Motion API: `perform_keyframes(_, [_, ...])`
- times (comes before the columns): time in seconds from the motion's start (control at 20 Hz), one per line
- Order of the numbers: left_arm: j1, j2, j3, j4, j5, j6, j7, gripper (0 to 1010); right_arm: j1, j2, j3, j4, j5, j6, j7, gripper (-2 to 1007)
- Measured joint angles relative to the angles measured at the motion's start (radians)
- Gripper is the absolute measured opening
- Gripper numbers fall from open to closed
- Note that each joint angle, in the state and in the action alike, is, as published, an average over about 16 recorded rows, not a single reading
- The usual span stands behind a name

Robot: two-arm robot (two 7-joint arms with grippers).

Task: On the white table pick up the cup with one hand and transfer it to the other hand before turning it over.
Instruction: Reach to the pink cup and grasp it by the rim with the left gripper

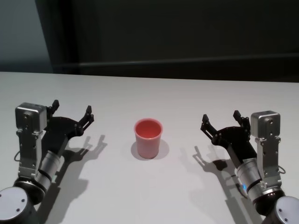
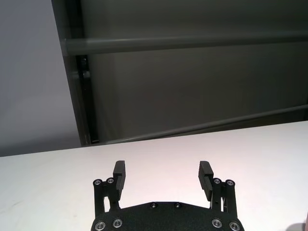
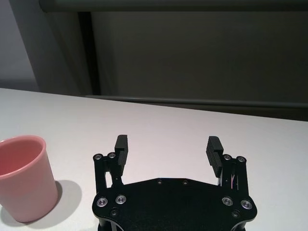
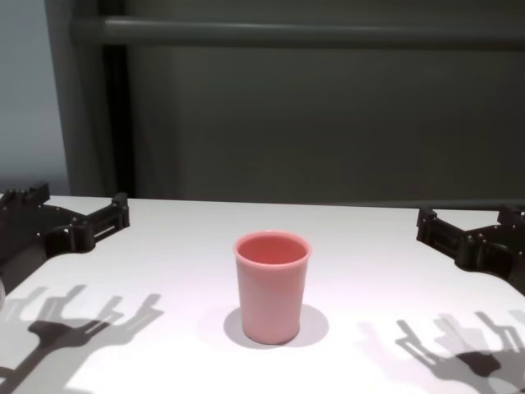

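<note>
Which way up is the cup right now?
Upright. The cup stands on its narrower base on the white table, open rim facing up, interior visible and apparently empty in head and chest views.

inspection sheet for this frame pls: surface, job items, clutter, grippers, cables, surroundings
Surface: white table, bare apart from one item.
Job's things: pink cup upright, mouth up, mid-table between the arms, untouched.
Clutter: nothing seen.
Grippers: left gripper and right gripper above the table either side of the cup, jaws open, both empty.
Cables: thin wires at the right gripper's finger base; none loose on the table.
Surroundings: dark wall panel behind the table.
</note>
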Motion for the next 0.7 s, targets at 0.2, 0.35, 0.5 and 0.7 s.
perform_keyframes(0.2, [-0.002,0.012,-0.009,-0.008,0.012,0.006,-0.021,1001,0.000,0.000,0.000,0.000,0.000,0.000,0.000,1002])
perform_keyframes(0.35, [-0.006,0.027,-0.020,-0.019,0.022,0.014,-0.042,1001,0.000,0.000,0.000,0.000,0.000,0.000,0.000,1002])
perform_keyframes(0.5, [-0.011,0.045,-0.031,-0.034,0.029,0.024,-0.068,1001,0.000,0.000,0.000,0.000,0.000,0.000,0.000,1002])
perform_keyframes(0.7, [-0.022,0.077,-0.043,-0.061,0.040,0.040,-0.110,1001,0.000,0.000,0.000,0.000,0.000,0.000,0.000,1002])
